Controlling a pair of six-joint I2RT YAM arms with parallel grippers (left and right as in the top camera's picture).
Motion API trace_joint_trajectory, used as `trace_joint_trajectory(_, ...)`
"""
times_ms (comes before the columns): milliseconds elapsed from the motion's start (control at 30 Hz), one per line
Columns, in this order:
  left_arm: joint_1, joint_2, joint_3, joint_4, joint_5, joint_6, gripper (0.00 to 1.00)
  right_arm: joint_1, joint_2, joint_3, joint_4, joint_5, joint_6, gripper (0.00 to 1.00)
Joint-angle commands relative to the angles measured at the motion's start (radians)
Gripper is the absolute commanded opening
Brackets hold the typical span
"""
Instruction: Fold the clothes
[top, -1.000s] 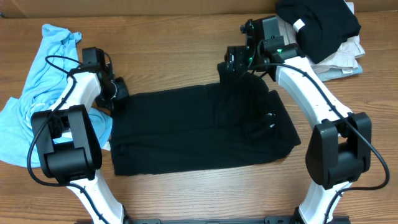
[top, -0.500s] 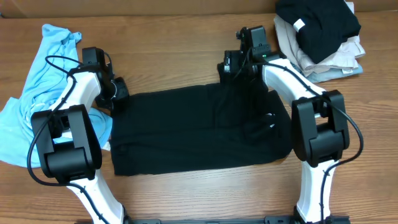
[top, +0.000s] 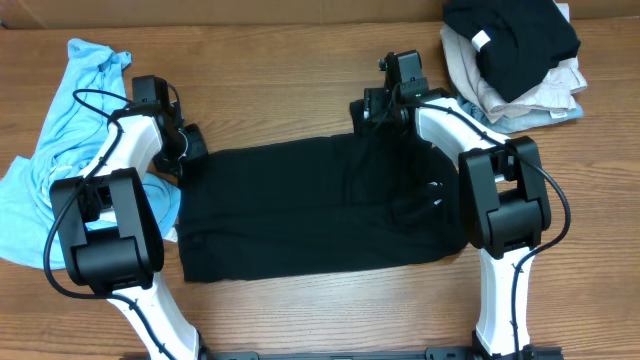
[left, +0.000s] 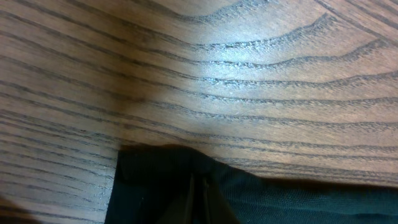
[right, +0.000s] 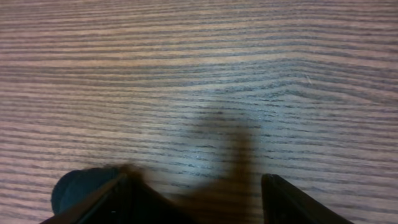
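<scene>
The black shirt (top: 310, 210) lies flat in the middle of the table as a wide folded rectangle, with a small white logo near its right end. My left gripper (top: 190, 150) is at its back left corner. In the left wrist view the fingers (left: 199, 196) are pressed together on the black cloth (left: 298, 202). My right gripper (top: 365, 108) is at the shirt's back edge, right of centre. In the right wrist view its fingers (right: 196, 199) are wide apart with bare wood between them, and a bit of black cloth (right: 78, 186) shows beside the left finger.
A crumpled light blue garment (top: 60, 130) lies at the left edge, under the left arm. A pile of folded garments stands at the back right: a black one with a white tag (top: 510, 35) on top of beige ones (top: 540, 95).
The right arm's forearm and elbow have swung left toward the shirt, while its gripper has come down to the shirt's back edge. The left arm and the shirt have not moved.
</scene>
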Motion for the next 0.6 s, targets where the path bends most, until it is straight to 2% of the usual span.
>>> trace_joint_trajectory(0,-0.008,0.05,-0.015,-0.02,-0.019,-0.006,0.04,0.005,0.023,0.018,-0.021,-0.002,0.0,0.7)
trace_joint_trajectory(233,-0.008,0.05,-0.015,-0.02,-0.018,-0.006,0.04,0.01,0.022,0.022,-0.079,-0.077,-0.046,0.69)
trace_joint_trajectory(400,-0.008,0.05,-0.015,-0.019,-0.018,-0.006,0.04,0.01,0.003,0.058,-0.178,-0.125,-0.074,0.83)
trace_joint_trajectory(567,-0.008,0.05,-0.015,-0.019,-0.018,-0.006,0.04,0.01,-0.008,0.105,-0.272,-0.152,-0.13,0.85)
